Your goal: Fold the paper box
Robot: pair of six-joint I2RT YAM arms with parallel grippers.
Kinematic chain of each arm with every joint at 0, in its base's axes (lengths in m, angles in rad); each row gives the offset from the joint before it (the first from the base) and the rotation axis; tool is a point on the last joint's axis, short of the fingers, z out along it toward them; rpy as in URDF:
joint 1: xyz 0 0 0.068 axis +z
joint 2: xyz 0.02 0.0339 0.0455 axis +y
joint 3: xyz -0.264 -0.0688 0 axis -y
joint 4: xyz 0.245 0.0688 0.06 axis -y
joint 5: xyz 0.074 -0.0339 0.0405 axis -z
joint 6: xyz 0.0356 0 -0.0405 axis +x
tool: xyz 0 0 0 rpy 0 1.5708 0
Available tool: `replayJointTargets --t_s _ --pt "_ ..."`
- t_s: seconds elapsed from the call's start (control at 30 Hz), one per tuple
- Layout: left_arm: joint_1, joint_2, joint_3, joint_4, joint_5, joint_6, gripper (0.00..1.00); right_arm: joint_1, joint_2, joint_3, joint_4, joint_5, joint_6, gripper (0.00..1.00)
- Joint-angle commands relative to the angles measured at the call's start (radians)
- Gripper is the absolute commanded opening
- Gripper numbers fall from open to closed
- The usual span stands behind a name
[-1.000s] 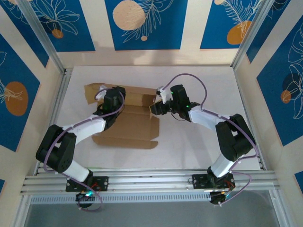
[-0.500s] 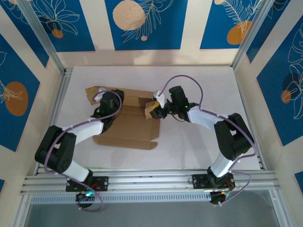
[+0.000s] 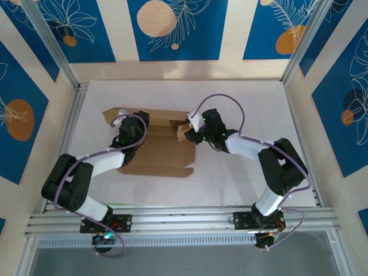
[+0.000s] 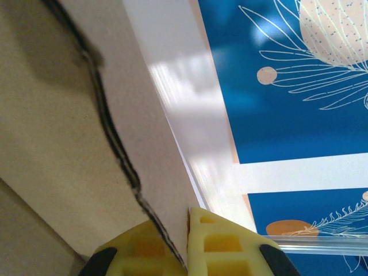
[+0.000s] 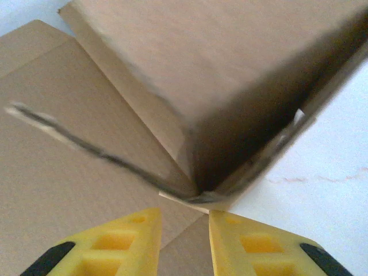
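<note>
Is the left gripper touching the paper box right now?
Touching. The left wrist view shows the left gripper shut on the paper box, a cardboard edge running down between its yellow fingers.

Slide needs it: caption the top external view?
Folding: left end effector grips the box; right end effector at its raised side flap.

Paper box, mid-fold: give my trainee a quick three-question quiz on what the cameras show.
1. True or false: the left gripper is shut on an edge of the paper box.
2. The paper box rests on: A) the white table; B) a blue tray; C) a metal shelf.
3. Fill in: the right gripper faces a raised ___ of the paper box.
Key: 1 true; 2 A; 3 corner.
</note>
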Motion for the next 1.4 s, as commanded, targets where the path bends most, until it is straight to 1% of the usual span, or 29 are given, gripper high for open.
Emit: replayJointTargets --t_s 0.0,0.13,0.27,0.4,0.47,0.53,0.6,0.73,0.93,1.07,1.17,1.37 --pt "-0.005 -0.019 -0.041 -0.012 0.095 0.051 0.00 -0.007 -0.020 -0.013 0.062 0.144 0.012 0.33" --pt "-0.005 -0.028 -0.051 -0.021 0.094 0.052 0.00 -0.006 -0.023 -0.017 0.085 0.180 -0.007 0.39" --pt "-0.005 -0.041 -0.050 -0.044 0.087 0.052 0.00 -0.007 -0.004 -0.004 0.092 0.149 -0.035 0.47" --pt "-0.005 -0.052 -0.046 -0.068 0.082 0.045 0.00 -0.005 0.026 0.008 0.122 0.173 -0.052 0.54" --pt "-0.005 -0.055 -0.038 -0.086 0.080 0.033 0.00 -0.005 0.035 0.008 0.149 0.158 -0.063 0.56" --pt "-0.005 -0.061 -0.021 -0.130 0.076 0.014 0.00 -0.005 0.044 0.010 0.172 0.112 -0.087 0.57" --pt "-0.005 -0.069 0.008 -0.204 0.068 -0.003 0.00 -0.007 0.054 0.016 0.177 0.070 -0.110 0.57" --pt "-0.005 -0.094 0.063 -0.356 0.038 -0.041 0.00 -0.011 0.094 0.052 0.174 0.071 -0.108 0.57" --pt "-0.009 -0.105 0.105 -0.456 0.025 -0.089 0.00 -0.010 0.148 0.105 0.182 0.066 -0.061 0.56" --pt "-0.011 -0.110 0.119 -0.498 0.016 -0.123 0.00 -0.007 0.183 0.129 0.197 0.085 -0.044 0.56" --pt "-0.014 -0.118 0.132 -0.541 0.010 -0.155 0.00 -0.009 0.199 0.141 0.207 0.090 -0.029 0.53" --pt "-0.028 -0.148 0.169 -0.643 -0.016 -0.203 0.00 -0.012 0.219 0.145 0.233 0.105 -0.001 0.41"
